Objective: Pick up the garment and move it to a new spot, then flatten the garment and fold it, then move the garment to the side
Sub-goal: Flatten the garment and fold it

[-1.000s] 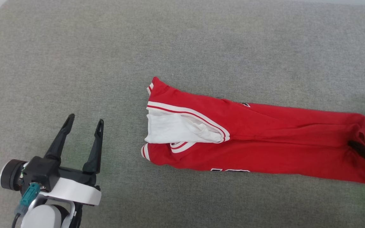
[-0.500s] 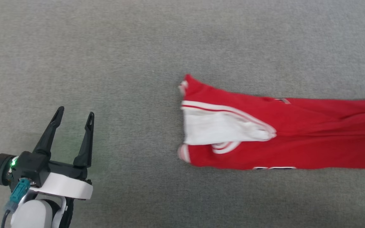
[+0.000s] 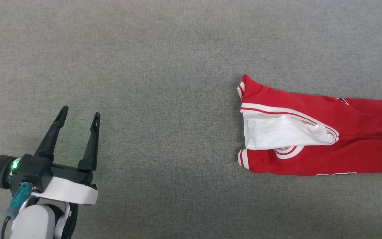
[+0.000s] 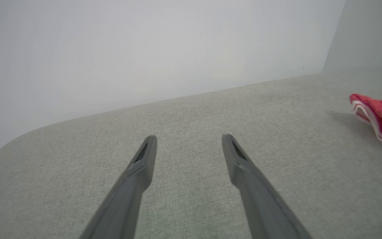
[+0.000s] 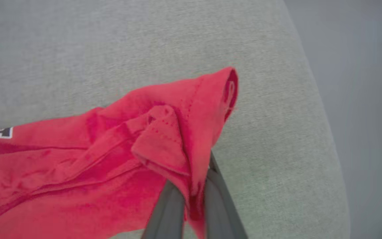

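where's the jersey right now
The garment lies stretched along the grey surface at the right of the head view, running past its right edge, far from the open left gripper at lower left; the right gripper pinches its end.

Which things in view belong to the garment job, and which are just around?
Job: garment, red with white trim; right pincer, shut on one end of it; left pincer, open, apart from it.
Around: grey fabric surface; pale wall.
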{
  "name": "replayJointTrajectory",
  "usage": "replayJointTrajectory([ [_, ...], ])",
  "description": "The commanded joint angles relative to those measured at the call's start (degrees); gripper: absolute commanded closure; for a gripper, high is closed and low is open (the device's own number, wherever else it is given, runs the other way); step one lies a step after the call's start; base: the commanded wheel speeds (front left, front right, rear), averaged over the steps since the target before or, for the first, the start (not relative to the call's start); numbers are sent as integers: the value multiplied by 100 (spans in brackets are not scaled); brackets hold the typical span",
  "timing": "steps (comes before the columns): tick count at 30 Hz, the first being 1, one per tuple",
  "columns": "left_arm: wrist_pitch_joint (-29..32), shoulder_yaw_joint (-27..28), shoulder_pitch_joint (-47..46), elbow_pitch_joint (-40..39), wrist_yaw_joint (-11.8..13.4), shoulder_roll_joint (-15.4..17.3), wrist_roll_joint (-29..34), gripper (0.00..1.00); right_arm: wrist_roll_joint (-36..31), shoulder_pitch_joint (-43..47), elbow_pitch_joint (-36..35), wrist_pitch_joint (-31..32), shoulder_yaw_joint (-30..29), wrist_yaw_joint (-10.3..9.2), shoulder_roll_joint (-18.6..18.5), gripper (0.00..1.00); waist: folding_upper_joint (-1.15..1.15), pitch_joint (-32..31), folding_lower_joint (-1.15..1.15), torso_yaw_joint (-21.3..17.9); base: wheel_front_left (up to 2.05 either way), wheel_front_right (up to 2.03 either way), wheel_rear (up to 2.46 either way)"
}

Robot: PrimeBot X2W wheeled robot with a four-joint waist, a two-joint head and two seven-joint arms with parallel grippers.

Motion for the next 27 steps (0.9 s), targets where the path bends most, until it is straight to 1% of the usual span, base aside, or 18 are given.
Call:
replayJointTrajectory([
  [1,-25,-6,-7,9,14,-13,0,0,49,62,-72,25,68,-3,56,100,0,-50,0,5,0,0,0],
  [5,-25,-67,96,54,14,-63,-56,0,218,286,-710,168,609,-3,119,100,0,-209,0,45,0,0,0],
  [9,-25,-66,208,10,14,-117,-89,0,460,435,-1542,389,1224,-2,266,100,0,-373,0,123,0,0,0],
  [12,-25,-92,304,-10,13,-152,-106,0,570,396,-2074,576,1694,-2,387,100,0,-472,0,212,0,0,0],
  [15,-25,-190,363,-8,13,-207,-115,0,614,279,-2404,738,2117,-2,485,100,0,-543,0,346,0,0,0],
  [18,-26,-269,374,18,13,-263,-128,0,533,168,-2628,873,2517,-2,568,100,0,-603,0,500,0,0,0],
  [21,-26,-287,370,-25,13,-339,-159,0,457,14,-2685,938,2858,-2,643,100,0,-636,0,655,0,0,0],
  [27,-25,-331,393,-40,13,-419,-191,0,300,-471,-2426,885,3530,-2,771,100,0,-629,0,886,0,0,0],
])
